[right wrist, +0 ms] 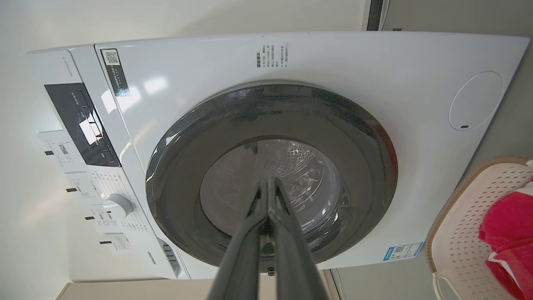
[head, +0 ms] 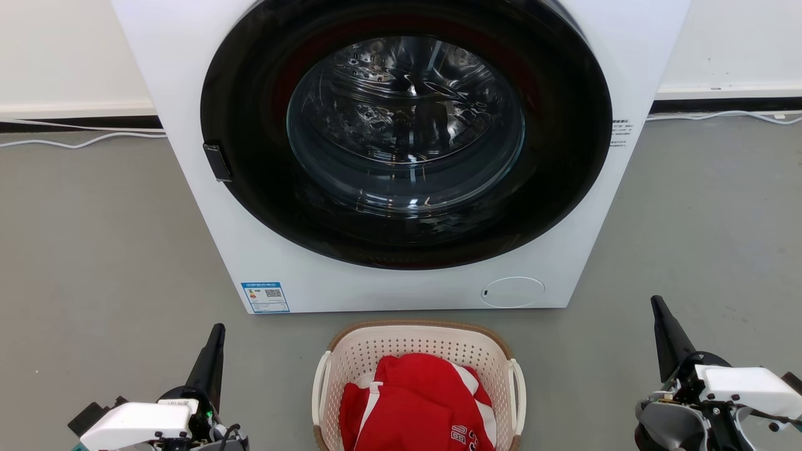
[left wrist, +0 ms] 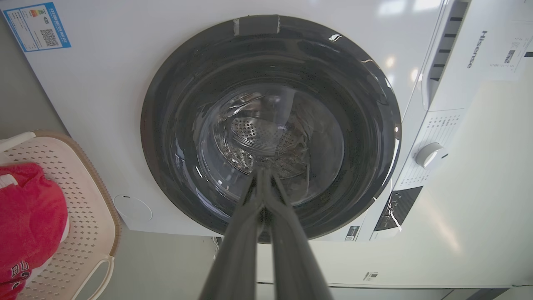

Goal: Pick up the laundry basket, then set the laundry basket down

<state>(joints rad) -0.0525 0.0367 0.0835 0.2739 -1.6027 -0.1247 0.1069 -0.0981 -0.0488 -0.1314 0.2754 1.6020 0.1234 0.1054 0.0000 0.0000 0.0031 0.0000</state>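
The laundry basket (head: 418,351) is cream-white and perforated with a brown rim, and it sits on the grey floor at the bottom middle of the head view, just in front of the washing machine. A red and white garment (head: 416,404) lies inside it. White loop handles stand on its left and right sides. My left gripper (head: 218,329) is shut and points up, well to the basket's left. My right gripper (head: 655,302) is shut too, well to its right. Neither touches the basket. The basket (left wrist: 75,208) also shows at the left wrist view's left edge and the basket (right wrist: 462,233) at the right wrist view's right edge.
A white front-loading washing machine (head: 263,250) with a dark round door (head: 406,131) stands right behind the basket. White cables (head: 81,141) run along the wall base. Open grey floor (head: 94,263) lies on both sides.
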